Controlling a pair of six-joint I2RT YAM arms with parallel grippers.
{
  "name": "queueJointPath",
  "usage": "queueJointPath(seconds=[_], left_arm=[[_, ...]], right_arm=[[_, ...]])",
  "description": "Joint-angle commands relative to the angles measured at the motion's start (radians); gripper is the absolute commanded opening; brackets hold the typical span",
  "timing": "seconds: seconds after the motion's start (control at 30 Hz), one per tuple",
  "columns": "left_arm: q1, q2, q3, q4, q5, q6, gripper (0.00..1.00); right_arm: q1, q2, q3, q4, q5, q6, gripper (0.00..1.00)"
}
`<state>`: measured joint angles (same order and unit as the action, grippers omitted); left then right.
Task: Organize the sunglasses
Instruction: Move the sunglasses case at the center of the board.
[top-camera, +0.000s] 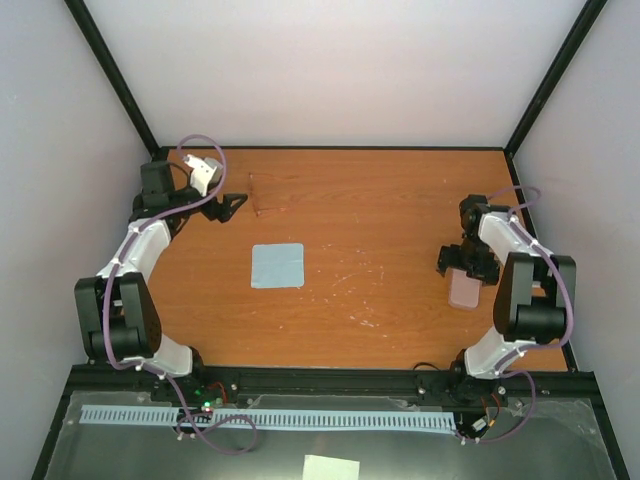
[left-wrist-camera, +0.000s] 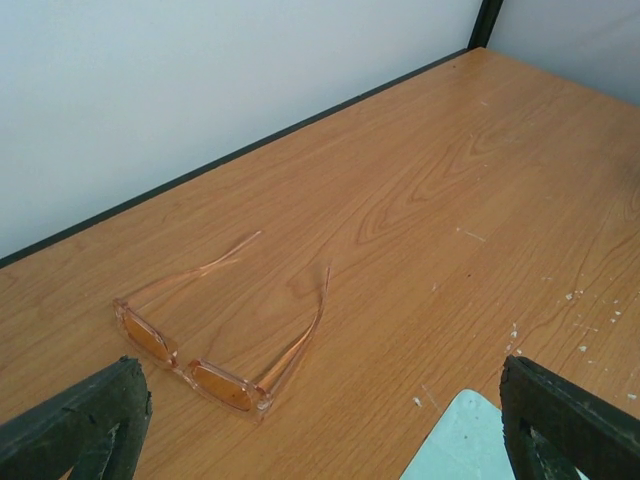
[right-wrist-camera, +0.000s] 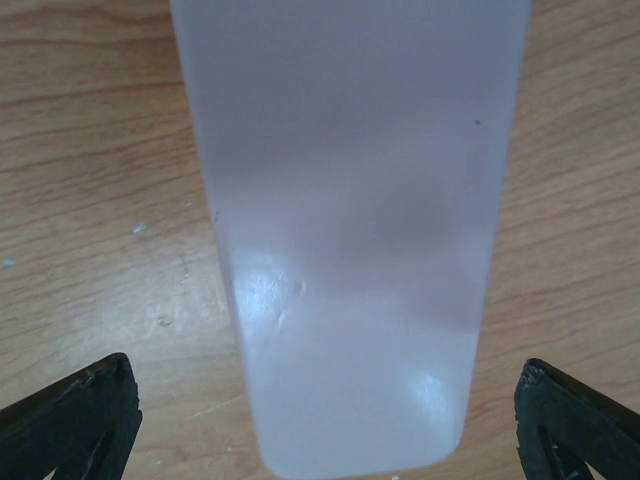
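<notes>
The sunglasses (left-wrist-camera: 215, 380), with amber lenses and thin clear arms unfolded, lie flat on the wooden table; they show faintly at the back left in the top view (top-camera: 262, 211). My left gripper (left-wrist-camera: 320, 372) is open and empty, hovering just short of them (top-camera: 231, 205). A pink case (right-wrist-camera: 350, 250) lies on the table between the wide-open jaws of my right gripper (right-wrist-camera: 323, 365), untouched by either finger. In the top view the right gripper (top-camera: 462, 262) sits over the case (top-camera: 465, 293) at the right.
A flat blue-grey cloth (top-camera: 277, 265) lies mid-table; its corner shows in the left wrist view (left-wrist-camera: 462, 440). White walls with black frame posts close the back and sides. A black rail (top-camera: 330, 380) runs along the near edge.
</notes>
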<state>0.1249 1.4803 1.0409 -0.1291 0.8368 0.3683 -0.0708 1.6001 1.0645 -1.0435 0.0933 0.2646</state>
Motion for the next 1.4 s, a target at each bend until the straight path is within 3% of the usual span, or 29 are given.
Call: queueJointPath(seconds=[0.0,0.37,0.47,0.6,0.8,1.0,1.37], left_arm=[[-0.006,0.024,0.051,-0.024,-0.002,0.033,0.95],[-0.011,0.040,0.074,-0.062,-0.011,0.027,0.95],[-0.014,0.042,0.076,-0.065,-0.010,0.029,0.95],[-0.019,0.039,0.076,-0.066,-0.008,0.036,0.95],[-0.024,0.029,0.071,-0.069,0.005,0.068,0.95],[-0.025,0.028,0.075,-0.070,0.024,0.094,0.95],[-0.028,0.010,0.071,-0.072,0.062,0.145,0.96]], right_arm=[[-0.014,0.091,0.017,-0.015,-0.007,-0.044,1.00],[-0.018,0.178,0.036,-0.004,0.008,-0.047,0.97],[-0.018,0.187,0.027,0.008,-0.027,-0.053,0.90],[-0.018,0.204,0.030,0.005,-0.085,-0.054,0.73],[-0.009,0.210,0.081,-0.015,-0.239,0.052,0.67],[0.108,0.265,0.154,-0.024,-0.373,0.234,0.62],[0.350,0.497,0.352,-0.032,-0.417,0.411,0.61]])
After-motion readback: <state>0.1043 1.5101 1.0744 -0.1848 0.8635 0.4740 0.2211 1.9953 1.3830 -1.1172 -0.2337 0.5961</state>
